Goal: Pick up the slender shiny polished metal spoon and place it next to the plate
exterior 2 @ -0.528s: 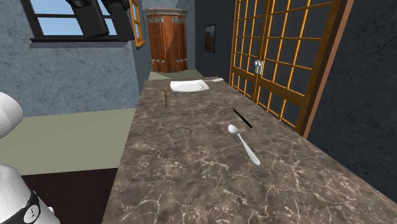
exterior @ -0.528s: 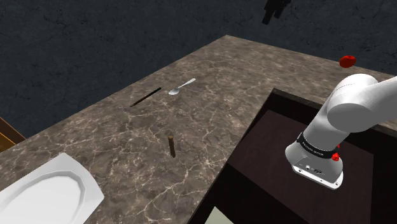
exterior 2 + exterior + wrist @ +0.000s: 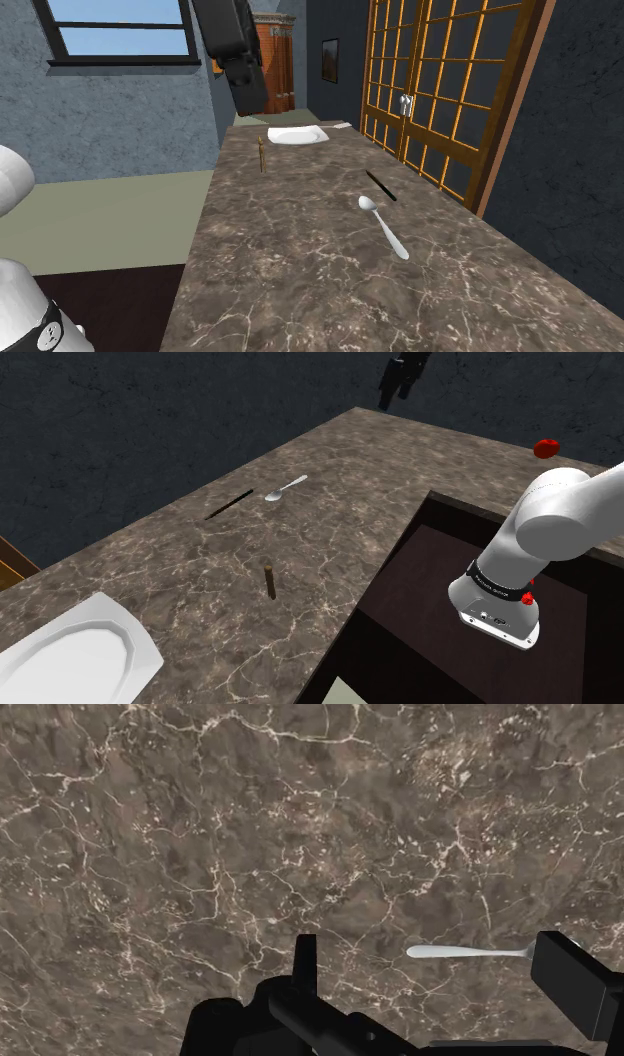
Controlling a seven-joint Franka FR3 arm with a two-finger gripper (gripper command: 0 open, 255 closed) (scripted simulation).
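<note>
The slender shiny spoon (image 3: pixel 285 489) lies flat on the brown marble counter (image 3: pixel 330 462), beside a thin black utensil (image 3: pixel 229 504). In the second exterior view the spoon (image 3: pixel 384 227) rests mid-counter, bowl toward the far end. The white plate (image 3: pixel 75 657) sits at the counter's near-left end in the shoulder view; it is the plate (image 3: pixel 297 135) at the far end in the second exterior view. My black gripper (image 3: pixel 403 372) hangs high above the counter, well clear of the spoon. In the wrist view the gripper (image 3: pixel 437 969) is open, and the spoon (image 3: pixel 470 951) lies far below between its fingers.
A short brown stick (image 3: pixel 270 580) stands upright on the counter between spoon and plate. A small red object (image 3: pixel 545 448) sits near the counter's far right edge. The dark stand (image 3: pixel 430 612) borders the counter. Orange-framed glass doors (image 3: pixel 440 80) line the counter's far side.
The gripper has shifted leftward in the shoulder view and rightward and lower in the second exterior view. The spoon, plate and other things have not moved.
</note>
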